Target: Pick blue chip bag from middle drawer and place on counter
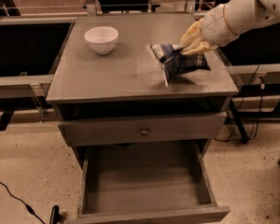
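Note:
The blue chip bag point(179, 62) is at the right side of the counter point(121, 73), tilted, with its lower edge at or just above the surface. My gripper point(192, 43) comes in from the upper right and is opening at the bag's top end. The middle drawer point(144, 183) is pulled out below at the front; its plank floor is bare.
A white bowl point(101, 39) stands on the counter's back left. A closed drawer front with a round brass knob point(143, 131) sits above the open drawer. Dark benches flank the cabinet. A black cable point(14, 197) lies on the floor at the left.

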Robot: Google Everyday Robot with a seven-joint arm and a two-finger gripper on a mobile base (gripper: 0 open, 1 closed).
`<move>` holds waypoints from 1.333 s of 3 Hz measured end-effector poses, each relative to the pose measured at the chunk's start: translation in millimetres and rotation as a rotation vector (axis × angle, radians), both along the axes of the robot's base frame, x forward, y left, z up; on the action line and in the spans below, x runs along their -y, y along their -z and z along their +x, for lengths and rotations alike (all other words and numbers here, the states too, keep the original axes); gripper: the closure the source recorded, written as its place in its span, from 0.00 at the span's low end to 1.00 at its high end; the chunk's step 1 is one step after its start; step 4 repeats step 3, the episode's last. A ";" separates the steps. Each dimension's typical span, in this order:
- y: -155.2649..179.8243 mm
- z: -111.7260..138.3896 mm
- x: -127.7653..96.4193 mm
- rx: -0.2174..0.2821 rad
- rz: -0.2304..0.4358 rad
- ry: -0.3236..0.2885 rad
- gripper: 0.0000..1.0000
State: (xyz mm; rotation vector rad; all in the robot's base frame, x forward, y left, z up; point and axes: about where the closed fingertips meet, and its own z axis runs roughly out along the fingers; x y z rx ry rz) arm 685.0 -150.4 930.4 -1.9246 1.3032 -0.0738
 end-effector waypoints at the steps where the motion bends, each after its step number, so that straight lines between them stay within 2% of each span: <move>1: -16.4 -5.5 6.6 0.022 0.005 -0.003 0.05; 2: -43.3 -13.9 22.1 0.055 0.019 0.029 0.00; 4: -44.6 -14.2 22.8 0.057 0.020 0.030 0.00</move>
